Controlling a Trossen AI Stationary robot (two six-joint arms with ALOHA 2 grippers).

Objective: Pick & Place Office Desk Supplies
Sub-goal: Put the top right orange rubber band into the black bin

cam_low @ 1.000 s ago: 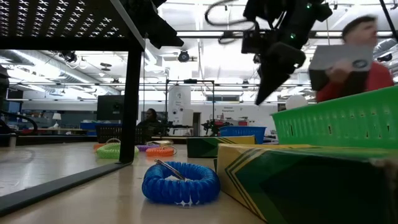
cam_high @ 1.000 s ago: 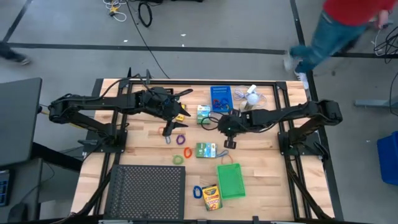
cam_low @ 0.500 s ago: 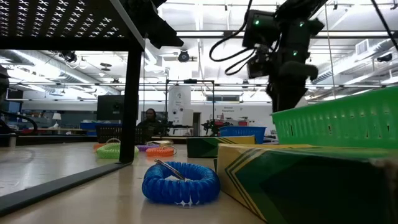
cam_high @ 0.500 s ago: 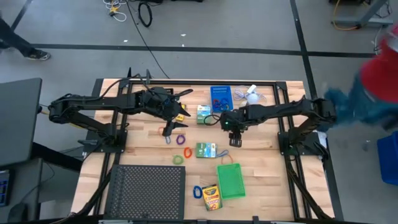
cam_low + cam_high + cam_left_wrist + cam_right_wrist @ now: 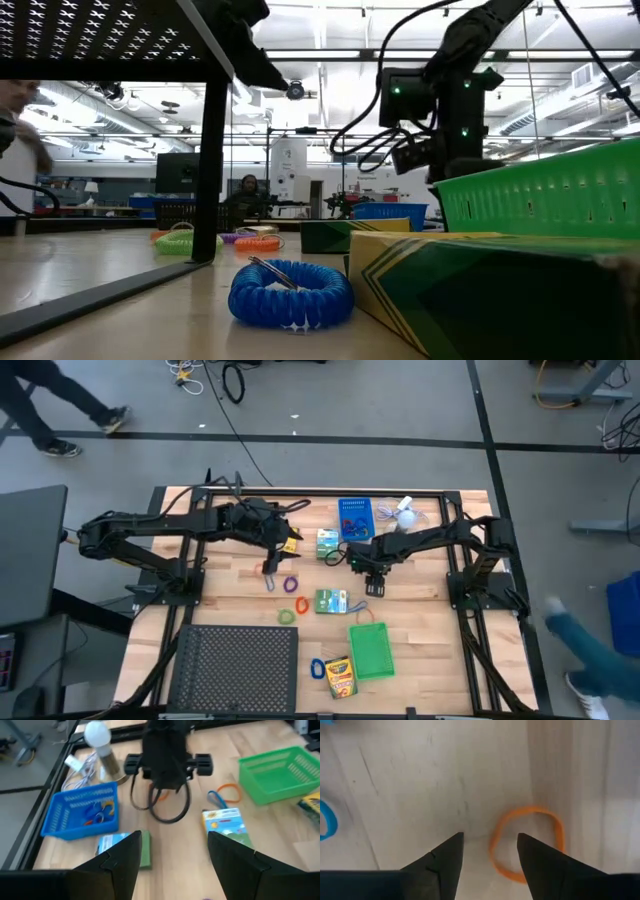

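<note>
My right gripper (image 5: pixel 490 836) points down, open, just above the table. An orange rubber-band loop (image 5: pixel 530 810) lies flat just past its fingertips, and a blue loop (image 5: pixel 329 822) lies off to one side. In the high view this gripper (image 5: pixel 372 582) is between a green-white box (image 5: pixel 330 600) and the green bin (image 5: pixel 371 650). In the low view that bin (image 5: pixel 540 195) hides its fingers. My left gripper (image 5: pixel 175 840) is open and holds nothing. It stays raised at the left-centre (image 5: pixel 292 540), facing another green-white box (image 5: pixel 120 847) and the blue bin (image 5: pixel 80 812).
The white light bulb stands at the far edge beside the blue bin (image 5: pixel 353 518). Purple (image 5: pixel 291 582), orange (image 5: pixel 300 603) and green (image 5: pixel 287 616) loops lie mid-table. A blue coil loop (image 5: pixel 290 295), the crayon box (image 5: pixel 340 677) and the black mesh tray (image 5: pixel 238 670) are at the near edge.
My right gripper has sunk toward the table by the green bin. It has tipped from a slant to point straight down. People have walked past beyond the table's far edge.
</note>
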